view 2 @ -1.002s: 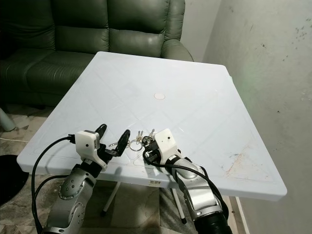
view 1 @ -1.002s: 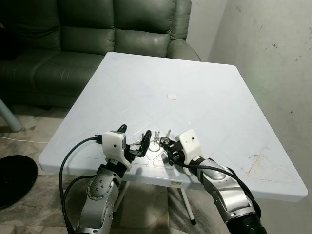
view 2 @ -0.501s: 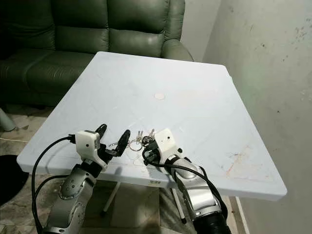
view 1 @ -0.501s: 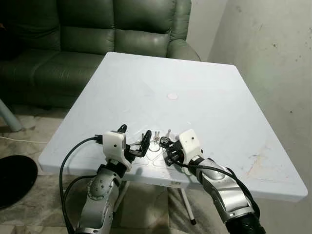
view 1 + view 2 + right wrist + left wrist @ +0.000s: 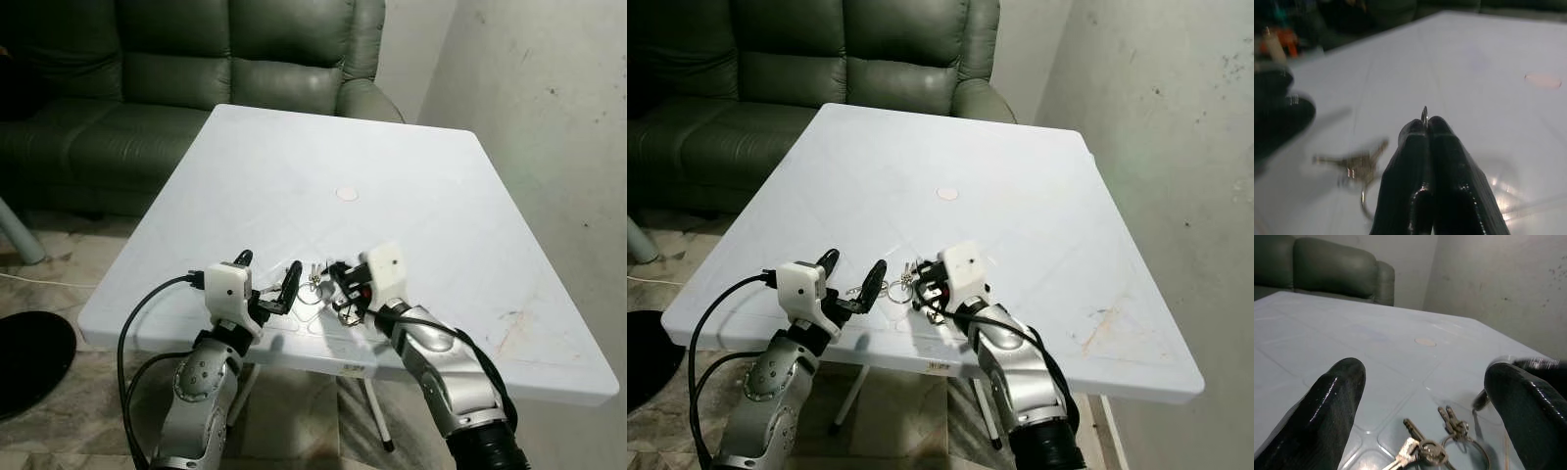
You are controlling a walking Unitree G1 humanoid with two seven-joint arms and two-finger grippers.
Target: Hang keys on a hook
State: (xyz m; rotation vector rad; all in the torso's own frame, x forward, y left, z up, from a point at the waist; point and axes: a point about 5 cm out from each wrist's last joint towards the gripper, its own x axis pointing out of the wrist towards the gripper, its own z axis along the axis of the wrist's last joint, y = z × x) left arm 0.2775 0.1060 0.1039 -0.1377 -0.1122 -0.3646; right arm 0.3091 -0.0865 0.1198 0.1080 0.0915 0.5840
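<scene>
A bunch of keys [image 5: 315,280] on a metal ring lies near the front edge of the white table [image 5: 411,166]. My right gripper [image 5: 339,285] is shut on another key ring; the ring's edge [image 5: 1424,115] pokes out above the closed fingertips, and the keys [image 5: 1354,164] lie blurred on the table beside them. My left gripper [image 5: 268,273] is open just left of the keys, low over the table. In the left wrist view its fingers [image 5: 1334,413] stand wide apart with the keys [image 5: 1422,450] on the table between them.
A dark green sofa [image 5: 196,69] stands behind the table, and a grey wall [image 5: 549,117] runs along the right. A small round disc [image 5: 347,194] marks the table's middle. A brown stain [image 5: 514,335] is at the front right. A black round object [image 5: 29,357] lies on the floor, left.
My right wrist has risen and tilted up over the keys, with the fingers staying closed on the other ring. The left gripper has stayed where it was.
</scene>
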